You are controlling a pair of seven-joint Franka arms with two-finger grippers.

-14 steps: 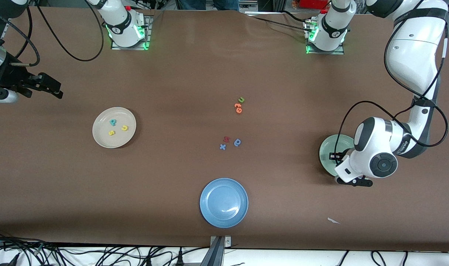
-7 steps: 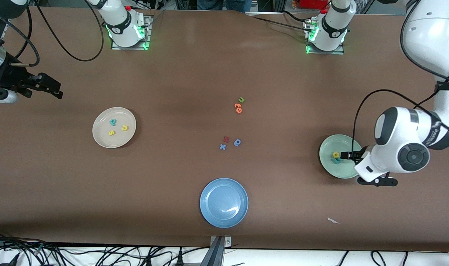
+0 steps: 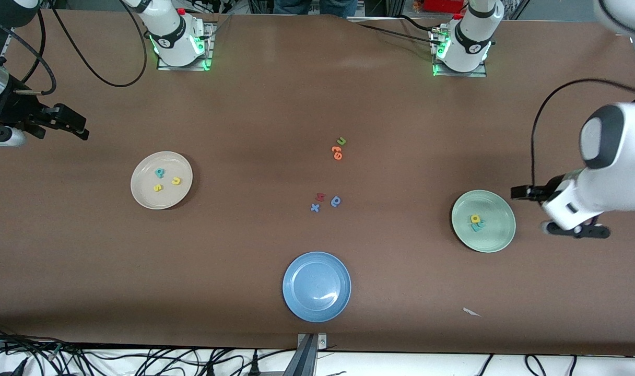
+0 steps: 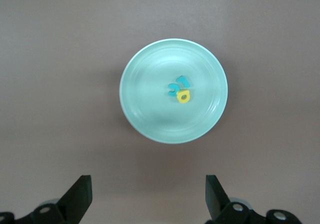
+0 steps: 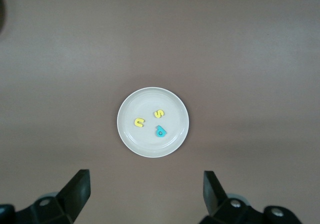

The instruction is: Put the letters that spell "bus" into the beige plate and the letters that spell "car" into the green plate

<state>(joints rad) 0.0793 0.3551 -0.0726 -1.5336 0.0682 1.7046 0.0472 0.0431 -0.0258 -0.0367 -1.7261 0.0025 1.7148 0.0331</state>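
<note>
A: Where do things stand?

B: The beige plate [image 3: 161,180], in the left half of the front view, holds the teal b [image 3: 160,172], the yellow u [image 3: 176,180] and the yellow s [image 3: 157,187], lying apart from each other. The green plate [image 3: 483,221], at right, holds the yellow a [image 3: 475,218] touching two teal letters [image 3: 477,226], which I take to be the c and r.

A: And the grippers?

B: The left gripper [image 4: 148,196] hangs up in the air just off the green plate's rim, jaws spread wide and holding nothing. The right gripper [image 5: 146,193] waits at the far left edge of the front view, up off the counter [image 3: 244,104], jaws equally wide and empty.

A: So what could go wrong?

B: Both words look sorted, so the risk is needless work. The leftover letters [image 3: 328,201] mid-frame include a darker blue round one [image 3: 336,201], and the green u [image 3: 341,141] sits higher up; mistaking either for a task letter would spoil a plate. A low arm sweep could also nudge the green plate and scatter its bunched letters.
</note>
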